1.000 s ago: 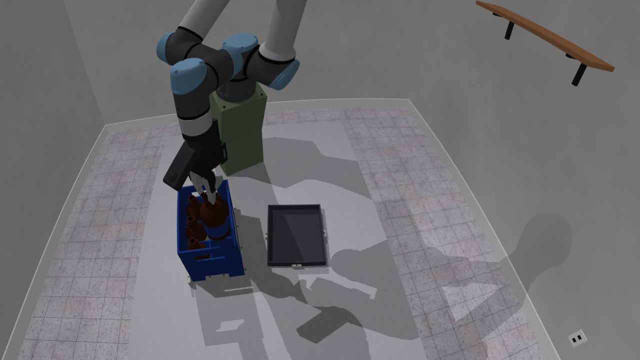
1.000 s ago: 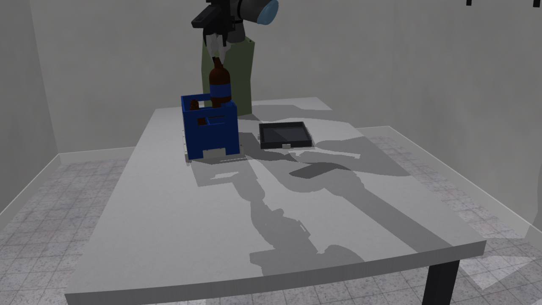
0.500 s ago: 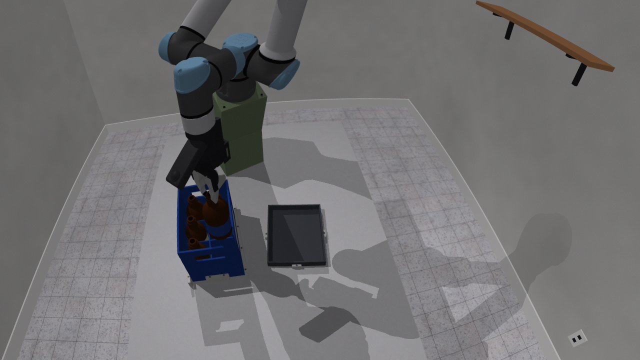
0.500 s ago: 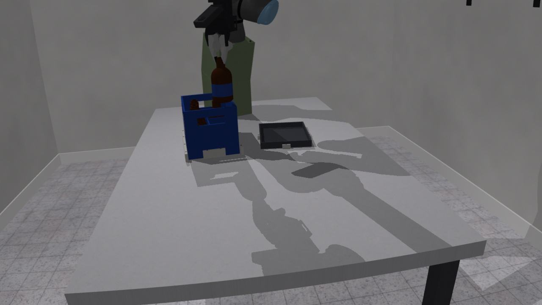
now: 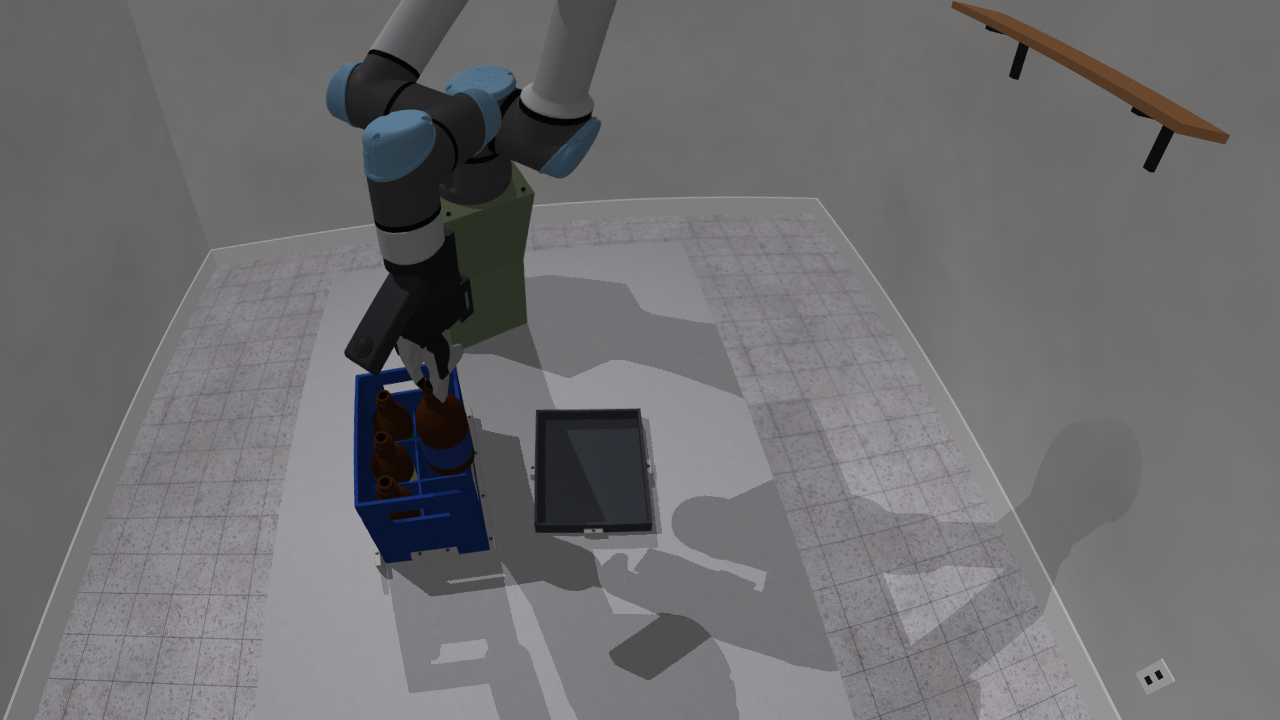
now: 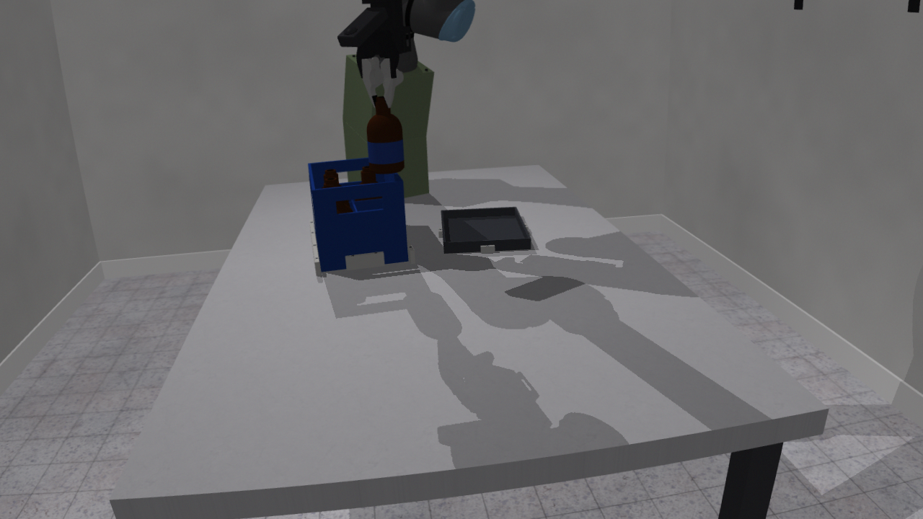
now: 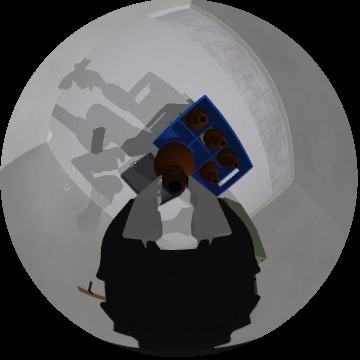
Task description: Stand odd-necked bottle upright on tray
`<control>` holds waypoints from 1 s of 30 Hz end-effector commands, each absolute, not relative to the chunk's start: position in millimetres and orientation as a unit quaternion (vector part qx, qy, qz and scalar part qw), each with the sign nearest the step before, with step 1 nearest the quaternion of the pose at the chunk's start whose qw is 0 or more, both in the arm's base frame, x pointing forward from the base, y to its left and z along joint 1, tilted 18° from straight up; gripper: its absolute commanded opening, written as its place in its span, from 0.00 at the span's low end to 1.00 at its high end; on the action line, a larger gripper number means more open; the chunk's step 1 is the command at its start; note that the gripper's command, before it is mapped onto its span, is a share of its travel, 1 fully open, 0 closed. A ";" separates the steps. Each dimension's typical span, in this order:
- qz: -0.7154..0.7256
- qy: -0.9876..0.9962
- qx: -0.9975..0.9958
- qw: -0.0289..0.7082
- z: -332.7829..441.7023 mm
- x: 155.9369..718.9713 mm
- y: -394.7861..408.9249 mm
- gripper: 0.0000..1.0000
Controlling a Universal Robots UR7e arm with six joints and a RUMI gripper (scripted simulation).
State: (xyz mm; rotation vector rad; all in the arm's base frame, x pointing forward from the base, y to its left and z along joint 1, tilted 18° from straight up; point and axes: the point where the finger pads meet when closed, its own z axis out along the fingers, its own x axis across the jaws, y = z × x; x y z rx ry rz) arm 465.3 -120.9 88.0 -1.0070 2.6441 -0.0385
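Currently, my end effector grips a brown bottle by its neck.
Nearly closed, it holds it above the blue crate.

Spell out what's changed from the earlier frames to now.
The brown bottle with the blue label moved sideways toward the tray, along with the end effector. Nothing was newly gripped or released: the end effector holds it by the neck throughout. Crate and tray stayed put.
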 end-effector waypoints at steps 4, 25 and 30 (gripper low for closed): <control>-0.014 0.923 -0.352 0.156 88.8 462.6 -108.8 0.00; -0.014 0.923 -0.352 0.156 89.3 452.9 -68.3 0.00; -0.014 0.923 -0.352 0.156 89.4 451.2 -61.2 0.00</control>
